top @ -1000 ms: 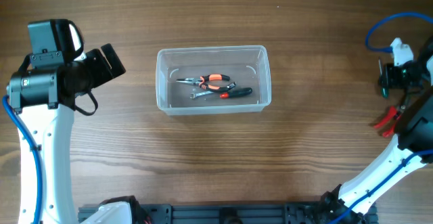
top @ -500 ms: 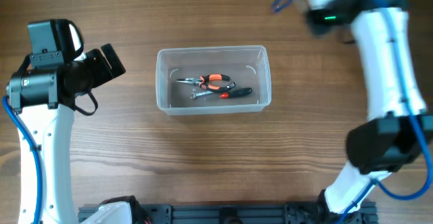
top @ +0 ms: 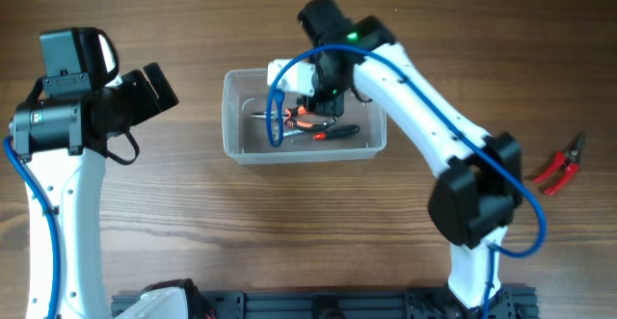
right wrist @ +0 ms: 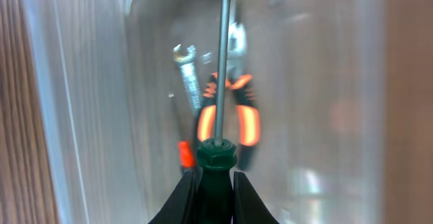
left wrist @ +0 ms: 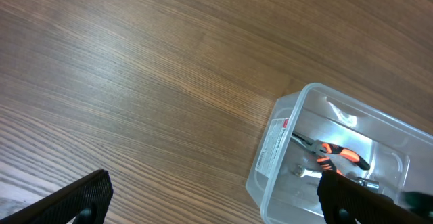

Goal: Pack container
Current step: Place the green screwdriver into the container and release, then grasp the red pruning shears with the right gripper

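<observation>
The container (top: 234,136), a clear round-cornered rectangular tub, is sitting upright and open-topped, holding orange-handled pliers (left wrist: 336,154), a red-and-black-handled screwdriver (top: 337,133) and seemingly a small wrench (right wrist: 189,88).

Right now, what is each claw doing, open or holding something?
Left gripper: open, empty.
Right gripper: shut on a green-handled screwdriver over the container.

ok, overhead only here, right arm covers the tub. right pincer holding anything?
Observer: Yes, right wrist shows the right pincer shut on a dark green-handled screwdriver.
Operator: Pointing where?
Observer: Its shaft points into the container, over the orange-handled pliers, beside the wrench.
Operator: Left pincer?
Observer: Left wrist shows the left pincer open and empty.
</observation>
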You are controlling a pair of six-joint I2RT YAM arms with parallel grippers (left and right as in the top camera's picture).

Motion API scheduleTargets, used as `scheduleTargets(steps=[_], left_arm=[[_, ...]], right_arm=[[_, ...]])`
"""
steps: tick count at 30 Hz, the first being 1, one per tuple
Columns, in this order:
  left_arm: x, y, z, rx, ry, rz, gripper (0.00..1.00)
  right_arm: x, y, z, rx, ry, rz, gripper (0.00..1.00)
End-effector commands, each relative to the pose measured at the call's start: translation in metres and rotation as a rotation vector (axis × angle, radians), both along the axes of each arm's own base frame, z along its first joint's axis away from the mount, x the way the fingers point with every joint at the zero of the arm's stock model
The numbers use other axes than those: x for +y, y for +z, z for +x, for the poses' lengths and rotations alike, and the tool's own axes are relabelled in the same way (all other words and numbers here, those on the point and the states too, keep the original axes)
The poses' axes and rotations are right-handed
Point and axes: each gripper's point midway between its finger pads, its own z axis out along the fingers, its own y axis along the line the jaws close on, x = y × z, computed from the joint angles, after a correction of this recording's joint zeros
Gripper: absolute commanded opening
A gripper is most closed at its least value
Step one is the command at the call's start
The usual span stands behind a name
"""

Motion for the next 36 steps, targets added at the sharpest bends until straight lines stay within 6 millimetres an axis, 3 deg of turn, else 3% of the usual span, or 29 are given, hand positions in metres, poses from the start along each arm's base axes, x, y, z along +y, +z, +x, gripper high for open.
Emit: scheduleTargets(steps=[1,5,6,7,8,9,11,14,16,18,22,24,26,29,31,36], left_arm=[[0.003,-0.001,0.0,0.003,0.008,0.009,1.0],[0.003,-0.001,0.0,0.003,0.008,0.009,1.0],[0.003,-0.001,0.0,0.003,0.008,0.009,1.0],[0.003,-0.001,0.001,0.002,0.008,0.009,1.0],[0.003,-0.001,0.001,0.0,0.008,0.009,1.0],[0.003,-0.001,0.001,-0.001,0.008,0.009,1.0],[0.003,0.0,0.002,-0.004,0.008,0.01,1.0],[0.004,0.001,0.003,-0.009,0.008,0.01,1.0],[0.004,0.001,0.004,-0.012,0.008,0.011,1.0],[0.004,0.002,0.005,-0.019,0.008,0.012,1.0],[0.004,0.004,0.008,-0.034,0.008,0.014,1.0],[0.004,0.004,0.008,-0.036,0.008,0.014,1.0],[0.004,0.004,0.008,-0.036,0.008,0.014,1.0],[0.004,0.004,0.008,-0.036,0.008,0.013,1.0],[0.004,0.004,0.008,-0.036,0.008,0.013,1.0],[0.004,0.004,0.008,-0.036,0.008,0.013,1.0]], right_arm=[[0.004,-0.043,-0.022,0.15,0.027,-0.012,0.04],[-0.001,-0.065,-0.031,0.212,0.011,-0.047,0.06],[-0.001,-0.065,-0.031,0.216,-0.003,-0.049,0.11],[-0.001,-0.066,-0.03,0.217,-0.018,-0.048,0.39],[0.0,-0.065,-0.029,0.216,-0.03,-0.045,0.51],[0.0,-0.065,-0.028,0.214,-0.03,-0.044,0.55],[0.0,-0.064,-0.027,0.208,-0.037,-0.049,0.75],[0.0,-0.045,-0.008,0.153,-0.189,-0.055,0.98],[-0.005,-0.011,0.014,0.057,-0.346,-0.049,1.0],[-0.022,0.034,0.042,-0.058,-0.603,-0.025,1.0],[-0.091,0.123,0.07,-0.222,-1.075,0.108,1.0],[-0.142,0.156,0.073,-0.211,-1.358,0.219,1.0],[-0.217,0.176,0.064,-0.16,-1.766,0.316,1.0],[-0.305,0.171,0.035,-0.051,-2.255,0.346,1.0],[-0.348,0.157,0.014,0.0,-2.466,0.298,1.0],[-0.414,0.116,-0.024,0.076,-2.728,0.168,1.0]])
